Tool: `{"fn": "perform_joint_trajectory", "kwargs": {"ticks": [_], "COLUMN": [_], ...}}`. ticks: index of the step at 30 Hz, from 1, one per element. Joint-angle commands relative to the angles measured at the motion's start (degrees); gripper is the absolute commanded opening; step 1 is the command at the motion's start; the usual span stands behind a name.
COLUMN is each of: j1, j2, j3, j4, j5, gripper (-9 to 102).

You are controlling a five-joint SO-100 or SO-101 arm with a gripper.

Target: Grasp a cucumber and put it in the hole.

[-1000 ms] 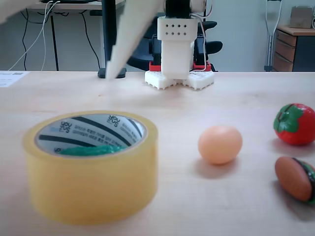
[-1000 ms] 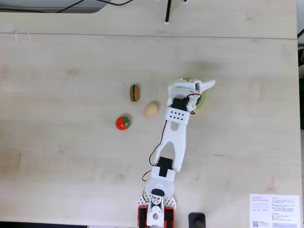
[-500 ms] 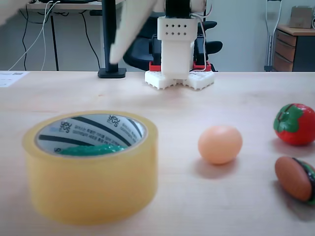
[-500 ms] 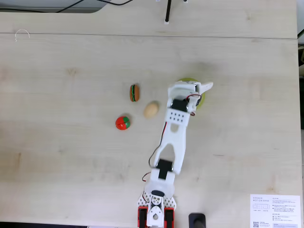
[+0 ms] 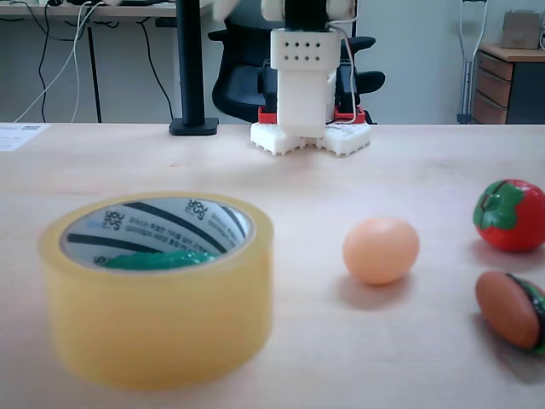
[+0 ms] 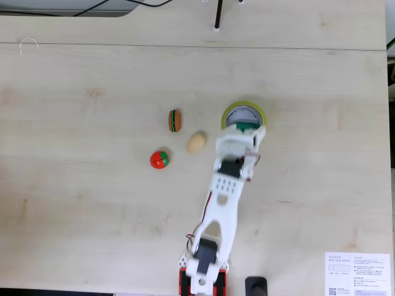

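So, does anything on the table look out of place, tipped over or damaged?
Nothing stands out. The cucumber lies inside the tape roll, which sits flat. The egg, tomato and burger rest apart on the table, none damaged.

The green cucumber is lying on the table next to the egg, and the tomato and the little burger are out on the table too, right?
Not quite. The cucumber isn't beside the egg; it lies inside the hole of the yellow tape roll, as a fixed view from table height shows. The tomato and the burger are out on the table, as you said.
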Motion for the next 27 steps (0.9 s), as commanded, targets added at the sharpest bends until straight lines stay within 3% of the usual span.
{"fn": "perform_joint_trajectory", "kwargs": {"ticks": [1, 17, 21, 27], "j1": [0.4, 1.4, 1.5, 1.8], "j2": [12.7, 48.4, 49.8, 58.5], "j3": [6.6, 41.3, 43.9, 52.9], "j4": [0.3, 0.6, 5.5, 5.7], "j5": [0.0, -0.2, -0.3, -0.3], "gripper": [17, 5, 3, 0]}}
